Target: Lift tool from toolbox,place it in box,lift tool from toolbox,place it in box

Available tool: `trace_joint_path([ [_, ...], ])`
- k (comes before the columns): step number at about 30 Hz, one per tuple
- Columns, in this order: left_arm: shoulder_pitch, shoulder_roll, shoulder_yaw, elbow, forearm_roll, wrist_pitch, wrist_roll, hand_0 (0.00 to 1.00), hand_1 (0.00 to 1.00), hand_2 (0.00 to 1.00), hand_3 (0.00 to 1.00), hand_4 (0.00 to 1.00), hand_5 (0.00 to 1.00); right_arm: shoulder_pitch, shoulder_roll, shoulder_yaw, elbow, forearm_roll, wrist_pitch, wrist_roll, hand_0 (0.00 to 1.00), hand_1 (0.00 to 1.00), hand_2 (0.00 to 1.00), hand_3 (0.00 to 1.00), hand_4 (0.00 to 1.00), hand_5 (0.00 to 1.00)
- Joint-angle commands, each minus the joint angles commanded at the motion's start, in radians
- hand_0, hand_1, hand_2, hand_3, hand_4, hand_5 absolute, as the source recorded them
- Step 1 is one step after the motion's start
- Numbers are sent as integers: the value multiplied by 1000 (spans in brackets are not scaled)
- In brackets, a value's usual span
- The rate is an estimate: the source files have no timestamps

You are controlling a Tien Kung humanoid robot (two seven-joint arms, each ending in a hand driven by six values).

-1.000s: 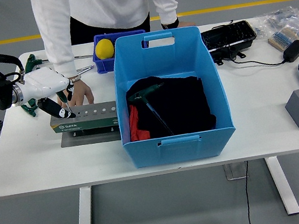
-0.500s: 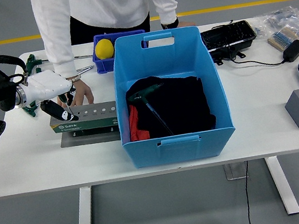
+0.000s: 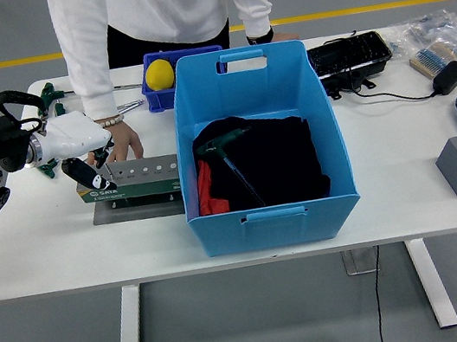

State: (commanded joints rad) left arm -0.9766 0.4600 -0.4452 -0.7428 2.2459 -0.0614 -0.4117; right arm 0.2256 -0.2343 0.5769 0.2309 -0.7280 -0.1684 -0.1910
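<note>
Left robot hand (image 3: pixel 82 151), fingers curled, empty, hangs over the toolbox's (image 3: pixel 129 180) left end.

Left hand (image 3: pixel 77 144) moved slightly rightward, lowered slightly toward toolbox (image 3: pixel 129 180)

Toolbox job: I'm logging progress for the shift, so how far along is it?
Done: one T-handle tool lies on the dark cloth inside the blue box. In hand: the left hand hangs over the left end of the toolbox, which a person's hand steadies; no grasp is visible. Left: lifting the second tool and placing it.
</note>
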Motion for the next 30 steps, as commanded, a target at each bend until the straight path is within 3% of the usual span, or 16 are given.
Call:
trace_joint_path([
  [5, -12, -3, 36, 7, -9, 21, -9, 645, 454, 369, 300, 871, 701, -1, 0, 2, 0, -5, 0, -1, 616, 596, 668, 539, 775, 660],
  [6, -14, -4, 42, 10, -11, 25, -11, 643, 388, 324, 266, 871, 704, -1, 0, 3, 0, -6, 0, -1, 615, 596, 668, 540, 775, 660],
  [11, -24, -8, 63, 22, -20, 40, -18, 643, 388, 324, 266, 871, 704, -2, 1, 4, 1, -7, -1, -1, 615, 596, 668, 540, 775, 660],
  [12, -26, -9, 67, 24, -21, 42, -20, 628, 300, 260, 226, 871, 704, -2, 1, 4, 1, -7, -1, -1, 617, 596, 668, 540, 775, 660],
  [24, -40, -12, 92, 48, -29, 85, -32, 608, 263, 229, 192, 867, 698, 2, -1, -6, 0, 11, -2, 2, 616, 596, 668, 540, 776, 660],
  [25, -40, -12, 92, 48, -27, 95, -33, 568, 196, 181, 140, 836, 620, 3, -1, -7, 0, 12, -2, 2, 616, 596, 668, 539, 776, 660],
  [30, -43, -10, 91, 48, -29, 119, -42, 568, 196, 181, 140, 836, 620, 4, -2, -8, 0, 14, -2, 3, 616, 596, 668, 539, 776, 660],
])
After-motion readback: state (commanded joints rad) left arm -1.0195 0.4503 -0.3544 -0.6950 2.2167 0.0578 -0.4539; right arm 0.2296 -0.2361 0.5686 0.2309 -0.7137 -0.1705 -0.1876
